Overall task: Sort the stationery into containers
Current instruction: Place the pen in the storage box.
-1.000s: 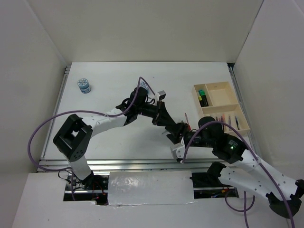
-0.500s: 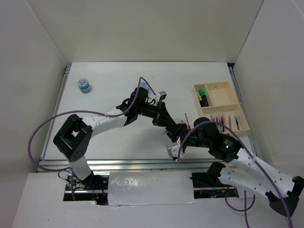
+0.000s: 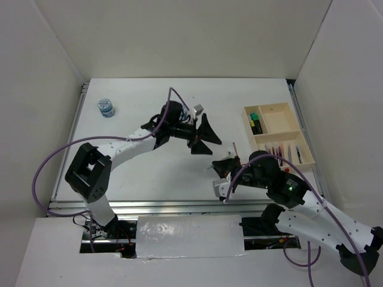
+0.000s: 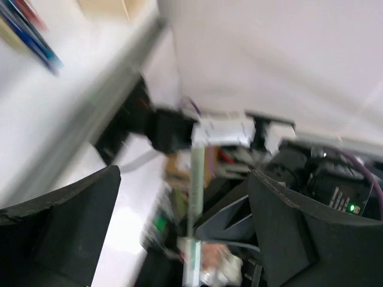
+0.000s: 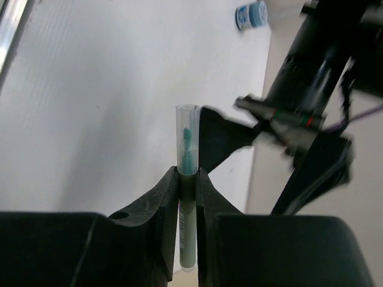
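A grey-green pen [image 5: 186, 179] with a clear cap and teal tip stands between the fingers of my right gripper [image 5: 187, 173], which is shut on it. From above, that pen [image 3: 234, 148] shows as a thin line above the right gripper [image 3: 226, 162], over the middle of the table. My left gripper [image 3: 209, 139] hangs just left of it, wide open and empty. Its blurred wrist view shows the same pen [image 4: 196, 191] beyond the left gripper [image 4: 182, 173]. The pale wooden tray [image 3: 281, 109] sits at the right with highlighters [image 3: 255, 121] and pens [image 3: 282, 149] inside.
A small blue-white pot [image 3: 106, 107] stands at the table's far left, and the pot [image 5: 251, 14] also shows at the top of the right wrist view. Pale walls enclose the table on three sides. The two arms nearly meet mid-table.
The left gripper has opened and drawn back from the pen toward the far left. The right gripper has closed on the pen and holds it alone.
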Robot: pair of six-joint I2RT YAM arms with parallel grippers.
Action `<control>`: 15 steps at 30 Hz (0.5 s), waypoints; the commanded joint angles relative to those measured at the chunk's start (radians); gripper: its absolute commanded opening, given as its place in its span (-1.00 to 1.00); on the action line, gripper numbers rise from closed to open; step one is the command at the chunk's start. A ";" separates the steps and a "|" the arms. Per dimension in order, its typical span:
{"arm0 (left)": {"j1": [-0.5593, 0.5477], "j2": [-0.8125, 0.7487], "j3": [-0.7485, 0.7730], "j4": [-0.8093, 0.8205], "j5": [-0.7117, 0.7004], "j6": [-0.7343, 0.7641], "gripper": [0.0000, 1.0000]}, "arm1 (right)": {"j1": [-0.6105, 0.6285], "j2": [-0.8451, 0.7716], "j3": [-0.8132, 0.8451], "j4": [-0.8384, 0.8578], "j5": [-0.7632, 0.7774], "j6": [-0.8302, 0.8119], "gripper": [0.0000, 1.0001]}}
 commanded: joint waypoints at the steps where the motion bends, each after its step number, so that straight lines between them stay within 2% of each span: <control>1: 0.140 -0.054 0.129 -0.186 -0.144 0.282 0.99 | -0.003 -0.041 0.028 0.054 0.092 0.256 -1.00; 2: 0.191 -0.064 0.169 -0.221 -0.191 0.340 0.99 | -0.022 -0.038 0.045 0.050 0.120 0.343 -1.00; 3: 0.209 -0.077 0.189 -0.275 -0.246 0.404 0.99 | -0.047 -0.012 0.064 0.039 0.143 0.432 -1.00; 4: 0.220 -0.098 0.209 -0.350 -0.356 0.491 0.99 | -0.093 0.008 0.108 -0.005 0.161 0.607 -1.00; 5: 0.232 -0.110 0.215 -0.378 -0.414 0.529 0.99 | -0.152 0.025 0.123 -0.030 0.145 0.685 -1.00; 6: 0.234 -0.121 0.221 -0.408 -0.477 0.559 0.99 | -0.324 0.055 0.130 -0.068 0.110 0.742 -1.00; 7: 0.236 -0.123 0.227 -0.451 -0.568 0.587 0.99 | -0.423 0.071 0.136 -0.082 0.020 0.820 -1.00; 8: 0.240 -0.124 0.226 -0.468 -0.593 0.592 0.99 | -0.635 0.112 0.133 -0.095 -0.025 0.849 -1.00; 10: 0.243 -0.129 0.194 -0.456 -0.629 0.578 0.99 | -0.850 0.180 0.154 -0.153 -0.142 0.853 -1.00; 11: 0.240 -0.132 0.182 -0.447 -0.629 0.575 0.99 | -0.968 0.274 0.174 -0.183 -0.235 0.839 -1.00; 12: 0.239 -0.127 0.177 -0.444 -0.624 0.574 0.99 | -1.125 0.322 0.218 -0.217 -0.256 0.833 -1.00; 15: 0.207 -0.110 0.180 -0.425 -0.562 0.673 0.99 | -1.313 0.545 0.306 -0.303 -0.322 0.779 -1.00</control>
